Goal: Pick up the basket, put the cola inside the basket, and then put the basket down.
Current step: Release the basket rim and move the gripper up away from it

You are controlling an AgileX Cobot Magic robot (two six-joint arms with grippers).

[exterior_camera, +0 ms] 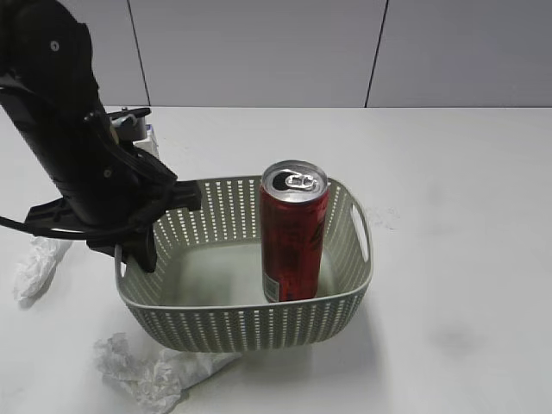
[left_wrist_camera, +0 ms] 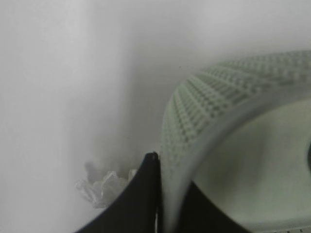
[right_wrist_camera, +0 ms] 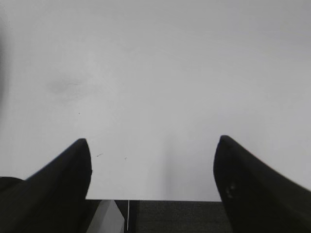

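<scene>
The pale green slotted basket (exterior_camera: 250,323) is held just above the white table in the exterior view. The dark-red cola can (exterior_camera: 292,237) stands upright inside it, toward its right half. My left gripper (exterior_camera: 138,250) is shut on the basket's left rim; in the left wrist view its fingers (left_wrist_camera: 167,191) pinch the basket wall (left_wrist_camera: 204,97) from both sides. My right gripper (right_wrist_camera: 151,160) is open and empty over bare table; it is out of the exterior view.
Crumpled clear plastic lies at the basket's front left (exterior_camera: 151,371) and at the far left (exterior_camera: 36,266); one piece shows in the left wrist view (left_wrist_camera: 102,187). A white object (exterior_camera: 138,128) stands behind the left arm. The table's edge (right_wrist_camera: 155,199) shows below the right gripper.
</scene>
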